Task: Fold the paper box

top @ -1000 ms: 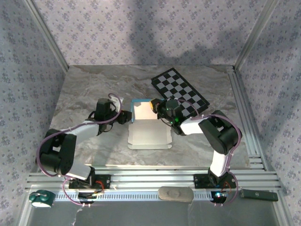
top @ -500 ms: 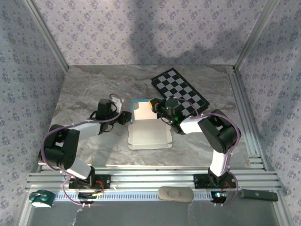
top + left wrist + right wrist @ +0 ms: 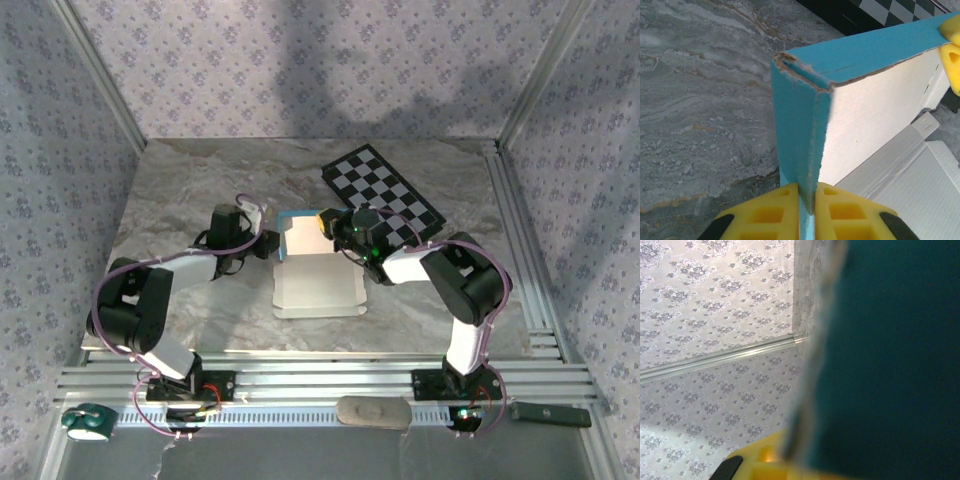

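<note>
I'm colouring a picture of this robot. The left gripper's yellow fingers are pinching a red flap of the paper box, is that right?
Not quite. The flap is turquoise-blue, not red. In the left wrist view the left gripper has its yellow fingers pinching a turquoise-blue flap of the paper box.

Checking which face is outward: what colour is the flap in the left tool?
Turquoise-blue; the flap shows best in the left wrist view.
</note>
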Available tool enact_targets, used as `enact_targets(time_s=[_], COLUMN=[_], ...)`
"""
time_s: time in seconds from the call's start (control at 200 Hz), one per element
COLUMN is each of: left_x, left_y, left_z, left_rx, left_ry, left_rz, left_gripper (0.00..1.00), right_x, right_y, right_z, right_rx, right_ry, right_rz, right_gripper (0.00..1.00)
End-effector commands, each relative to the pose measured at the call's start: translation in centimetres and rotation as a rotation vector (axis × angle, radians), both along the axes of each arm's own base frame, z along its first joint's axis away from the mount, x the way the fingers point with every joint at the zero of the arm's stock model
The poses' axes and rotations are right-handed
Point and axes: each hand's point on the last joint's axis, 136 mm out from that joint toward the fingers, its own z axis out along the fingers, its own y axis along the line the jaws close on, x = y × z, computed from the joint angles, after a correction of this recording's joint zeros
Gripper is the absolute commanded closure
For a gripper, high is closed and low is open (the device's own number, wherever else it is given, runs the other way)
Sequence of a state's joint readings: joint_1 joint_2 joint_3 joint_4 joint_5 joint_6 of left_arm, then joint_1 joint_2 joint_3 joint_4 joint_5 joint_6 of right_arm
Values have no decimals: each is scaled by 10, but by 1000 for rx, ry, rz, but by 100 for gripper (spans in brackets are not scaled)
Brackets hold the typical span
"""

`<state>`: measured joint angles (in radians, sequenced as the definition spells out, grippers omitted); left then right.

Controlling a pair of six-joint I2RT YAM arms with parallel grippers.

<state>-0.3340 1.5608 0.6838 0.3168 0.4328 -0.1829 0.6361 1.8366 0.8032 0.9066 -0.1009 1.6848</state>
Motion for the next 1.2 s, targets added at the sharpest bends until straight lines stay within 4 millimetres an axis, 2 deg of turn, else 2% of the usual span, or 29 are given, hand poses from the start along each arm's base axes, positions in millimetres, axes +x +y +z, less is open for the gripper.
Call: enact_targets(time_s=[0.0, 0.17, 0.32, 0.63, 0.735, 0.905, 1.024, 1.194], left_x=[6, 5, 5, 11, 10, 4, -1, -5], left_y=[-13, -16, -13, 13, 11, -11, -14, -10], left_z=[9, 6, -1, -8, -8, -7, -5, -8], left_rx=[-11, 35, 127, 406, 427, 300, 217, 198], left_ry=[-30, -34, -35, -68, -79, -41, -21, -1], left_rz=[-32, -21, 43, 377, 410, 287, 227, 190], left_gripper=[90, 100, 100, 100, 100, 100, 78, 73], right_x=[1, -1, -2, -6, -7, -6, -5, -4], right_y=[8, 9, 10, 15, 17, 13, 9, 8], right_z=[0, -1, -1, 0, 2, 3, 1, -2], right_rx=[-7, -7, -6, -10, -8, -8, -11, -6], right_ry=[-6, -2, -4, -21, -24, -25, -22, -19], right_rz=[23, 24, 15, -7, -6, -9, -17, -23], right_gripper=[100, 100, 100, 100, 100, 100, 100, 100])
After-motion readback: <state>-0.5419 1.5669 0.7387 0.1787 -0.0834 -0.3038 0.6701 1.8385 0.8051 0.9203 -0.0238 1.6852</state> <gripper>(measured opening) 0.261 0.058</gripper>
